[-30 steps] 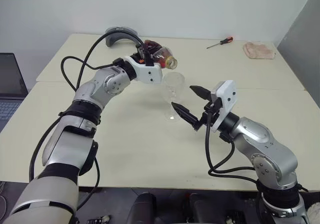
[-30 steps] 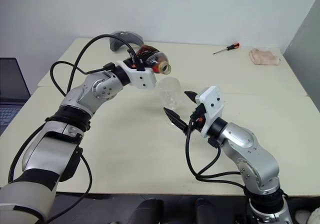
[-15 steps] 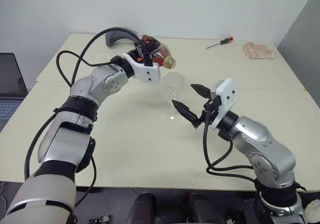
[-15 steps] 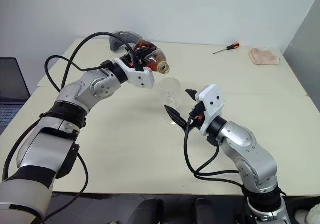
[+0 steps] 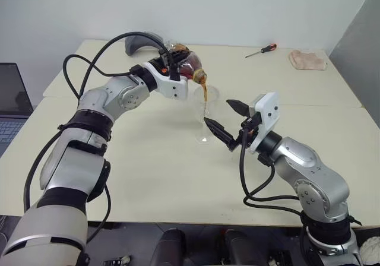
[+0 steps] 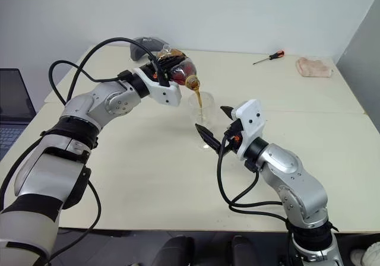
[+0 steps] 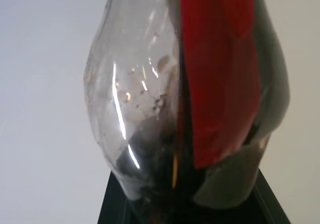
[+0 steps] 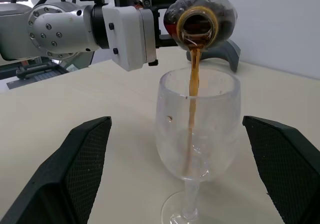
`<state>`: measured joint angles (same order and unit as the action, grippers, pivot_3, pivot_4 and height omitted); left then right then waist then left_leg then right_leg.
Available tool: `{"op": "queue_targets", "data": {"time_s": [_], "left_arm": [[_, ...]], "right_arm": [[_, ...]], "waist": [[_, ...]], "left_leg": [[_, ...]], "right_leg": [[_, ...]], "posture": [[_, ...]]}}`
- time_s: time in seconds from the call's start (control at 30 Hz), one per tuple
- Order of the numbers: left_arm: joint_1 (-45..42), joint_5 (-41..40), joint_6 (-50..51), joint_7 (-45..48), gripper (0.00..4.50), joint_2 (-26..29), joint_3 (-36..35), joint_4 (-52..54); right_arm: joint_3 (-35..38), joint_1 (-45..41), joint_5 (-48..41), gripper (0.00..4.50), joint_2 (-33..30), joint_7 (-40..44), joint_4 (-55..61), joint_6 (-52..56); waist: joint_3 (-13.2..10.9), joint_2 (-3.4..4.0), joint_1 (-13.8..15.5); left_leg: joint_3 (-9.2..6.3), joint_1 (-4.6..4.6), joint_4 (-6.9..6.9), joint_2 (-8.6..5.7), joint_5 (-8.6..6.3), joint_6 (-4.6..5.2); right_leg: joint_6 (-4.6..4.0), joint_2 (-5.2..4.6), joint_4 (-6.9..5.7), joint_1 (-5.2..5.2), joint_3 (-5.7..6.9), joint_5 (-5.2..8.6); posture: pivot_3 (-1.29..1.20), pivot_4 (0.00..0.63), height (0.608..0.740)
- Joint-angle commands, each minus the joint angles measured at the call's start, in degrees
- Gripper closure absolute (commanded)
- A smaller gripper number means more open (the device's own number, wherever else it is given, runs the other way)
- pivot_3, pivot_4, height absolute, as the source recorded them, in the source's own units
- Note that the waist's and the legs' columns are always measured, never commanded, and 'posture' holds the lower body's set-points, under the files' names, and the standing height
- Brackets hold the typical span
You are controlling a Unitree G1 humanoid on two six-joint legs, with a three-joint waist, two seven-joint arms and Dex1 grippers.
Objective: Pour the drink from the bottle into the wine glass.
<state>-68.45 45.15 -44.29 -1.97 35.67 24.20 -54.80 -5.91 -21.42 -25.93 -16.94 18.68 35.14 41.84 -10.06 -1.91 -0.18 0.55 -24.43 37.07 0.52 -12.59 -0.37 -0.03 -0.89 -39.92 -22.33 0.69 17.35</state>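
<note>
While drink (image 8: 194,79) streams into wine glass (image 8: 196,131), left pincer (image 5: 176,64) clamps bottle (image 5: 189,66), right pincer (image 5: 227,122) agape, cream table (image 5: 148,165), white wall (image 5: 190,8).

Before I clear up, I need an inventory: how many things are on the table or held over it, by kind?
Bottles: 1, the bottle, held tilted
Glasses: 1, the wine glass
Screwdrivers: 1, the screwdriver
Cloths: 1, the cloth
Grey curved objects: 1, the grey object
Total: 5
</note>
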Motion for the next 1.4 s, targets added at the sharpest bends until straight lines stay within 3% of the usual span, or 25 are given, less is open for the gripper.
{"op": "queue_targets", "data": {"time_s": [0.03,1.4], "left_arm": [[-3.3,0.4,-0.9,-2.0,3.71,1.1,0.0,0.0],[-7.0,2.4,-0.9,-6.2,3.75,0.6,3.5,-5.8]], "right_arm": [[-0.1,-0.9,-0.1,0.0,0.4,-0.1,1.3,-0.6],[-1.2,1.0,0.4,0.0,-1.1,0.2,2.3,-0.4]], "waist": [[0.0,0.0,0.0],[0.0,0.0,0.0]], "left_leg": [[0.0,0.0,0.01,0.0,0.0,0.0],[0.02,0.0,0.03,0.0,0.01,-0.01]], "right_leg": [[0.0,0.0,0.0,0.0,0.0,0.0],[0.0,0.0,-0.03,-0.01,-0.01,0.0]], "posture": [[0.0,0.15,0.74],[0.0,0.15,0.74]]}}
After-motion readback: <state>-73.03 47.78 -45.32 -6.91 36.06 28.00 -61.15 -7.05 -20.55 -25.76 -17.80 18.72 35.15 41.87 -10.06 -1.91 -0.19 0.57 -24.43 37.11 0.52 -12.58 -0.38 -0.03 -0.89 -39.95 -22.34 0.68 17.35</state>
